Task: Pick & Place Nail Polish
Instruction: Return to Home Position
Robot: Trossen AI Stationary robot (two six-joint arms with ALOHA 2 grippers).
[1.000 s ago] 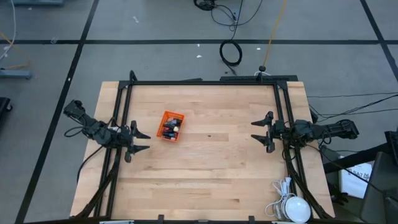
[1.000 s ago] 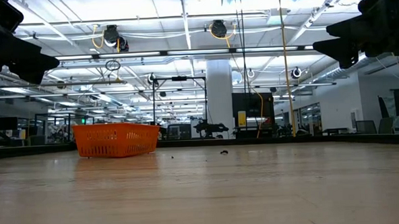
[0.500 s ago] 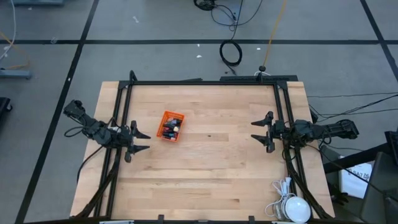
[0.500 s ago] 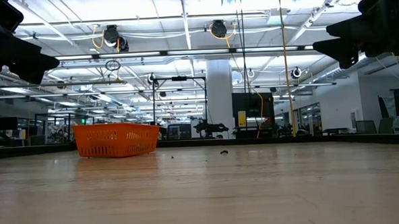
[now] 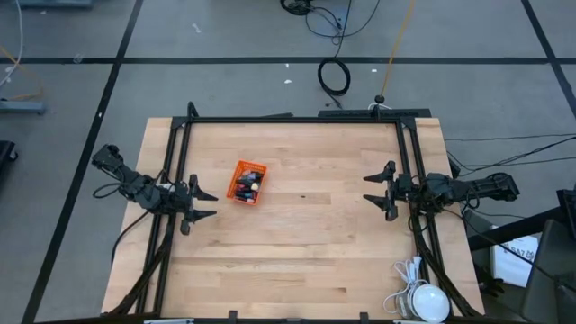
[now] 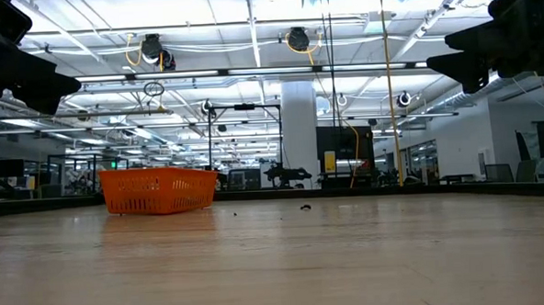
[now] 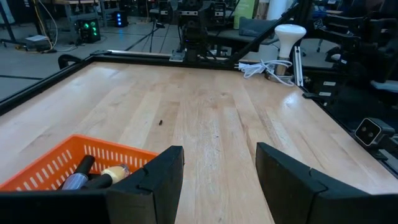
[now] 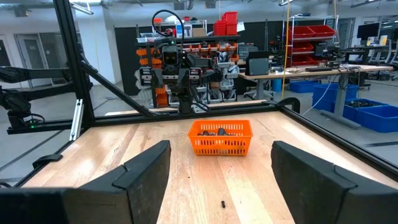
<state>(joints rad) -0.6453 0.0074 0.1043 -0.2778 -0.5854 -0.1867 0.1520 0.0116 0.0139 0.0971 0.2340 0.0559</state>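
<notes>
The nail polish bottles (image 5: 248,185) lie in a small orange mesh basket (image 5: 247,182) that stands on the wooden table, left of its middle. Their dark caps show over the basket's rim in the left wrist view (image 7: 93,177) and the right wrist view (image 8: 220,132). My left gripper (image 5: 209,204) hovers open at the table's left edge, just short of the basket, with nothing between its fingers (image 7: 163,180). My right gripper (image 5: 369,189) hovers open at the right edge, pointing across the table at the basket (image 8: 221,137).
A black frame (image 5: 297,119) runs round the table's edges. A white lamp bulb with a coiled cable (image 5: 423,301) lies at the near right corner. A tiny dark speck (image 5: 303,195) sits on the bare wood between basket and right gripper.
</notes>
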